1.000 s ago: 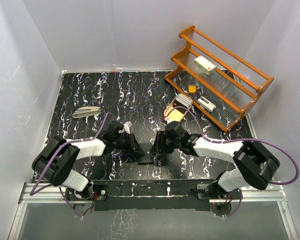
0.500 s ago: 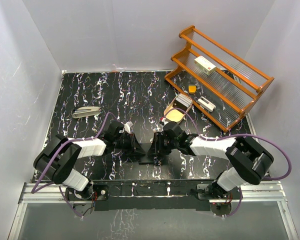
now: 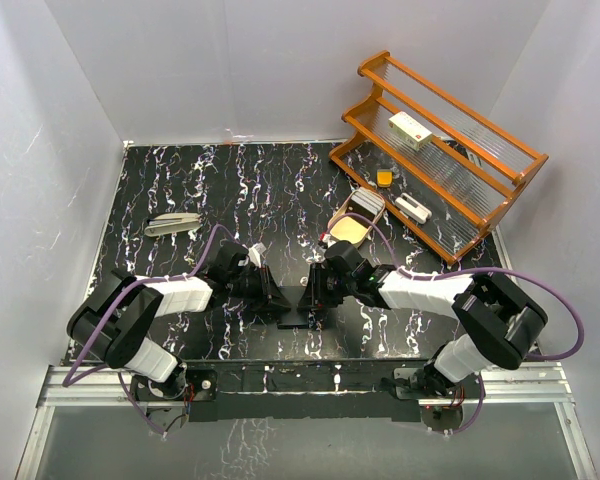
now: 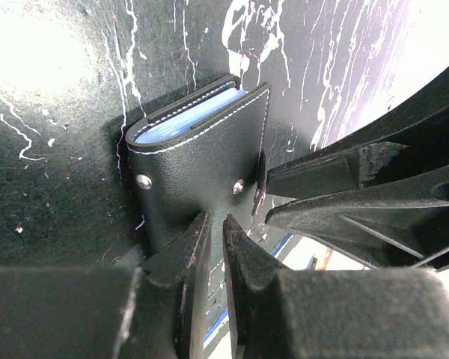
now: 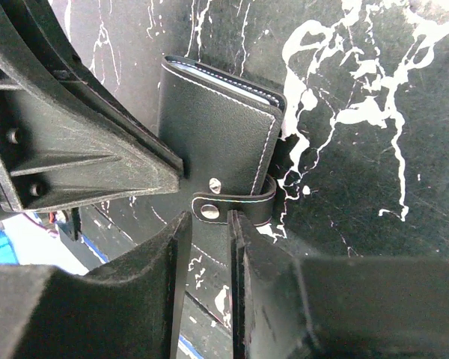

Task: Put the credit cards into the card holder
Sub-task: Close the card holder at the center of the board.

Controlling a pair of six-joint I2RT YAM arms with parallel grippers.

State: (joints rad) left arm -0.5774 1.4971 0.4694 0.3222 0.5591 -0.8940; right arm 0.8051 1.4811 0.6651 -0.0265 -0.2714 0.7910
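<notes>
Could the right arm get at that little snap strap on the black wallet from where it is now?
Probably yes. The snap strap lies right at the right gripper's fingertips, with nothing between them.

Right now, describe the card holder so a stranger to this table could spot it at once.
Go to the front of the black marbled table, where the left gripper and right gripper meet. The card holder sits between them: small, black, white-stitched, with a snap strap and pale blue layers inside. The pale oval-ended tray at far left has none of that.
</notes>
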